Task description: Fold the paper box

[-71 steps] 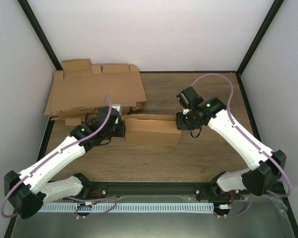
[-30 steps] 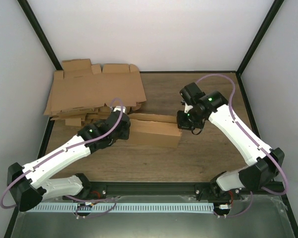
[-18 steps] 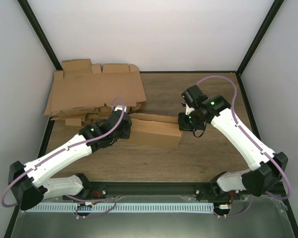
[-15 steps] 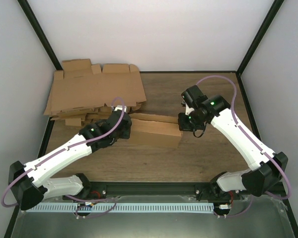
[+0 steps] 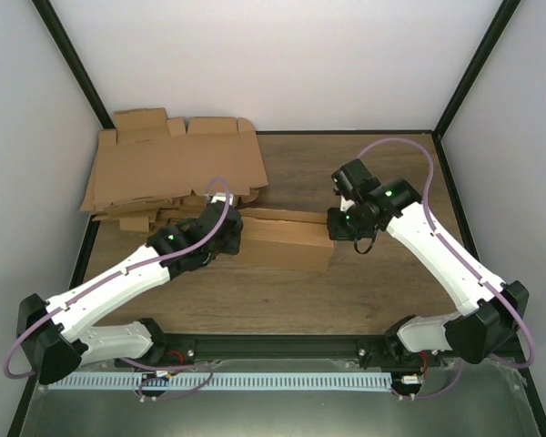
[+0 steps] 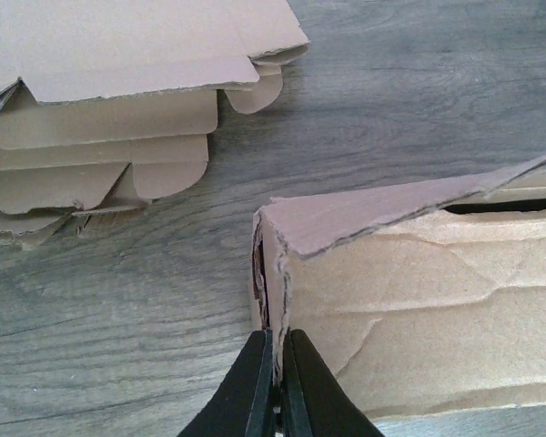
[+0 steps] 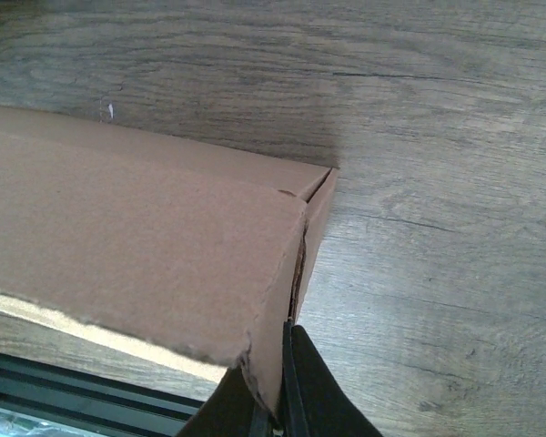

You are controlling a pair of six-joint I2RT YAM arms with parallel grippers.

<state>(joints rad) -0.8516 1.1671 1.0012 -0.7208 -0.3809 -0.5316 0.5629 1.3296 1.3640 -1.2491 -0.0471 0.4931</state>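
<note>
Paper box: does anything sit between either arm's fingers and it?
Nothing visible. The left fingers pinch the left end wall of the paper box, the right fingers its right corner; the pile of blanks lies apart.

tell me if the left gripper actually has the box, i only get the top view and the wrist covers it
Observer: Yes. In the left wrist view the left gripper is shut on the thin end wall of the paper box, at a corner.
Operator: and the right one
Observer: The right wrist view shows the right gripper shut on the edge of the opposite end wall.
Operator: is the top flap down flat
Observer: No. From the left wrist the top flap slopes upward, with a dark gap under it toward the box's other end.
</note>
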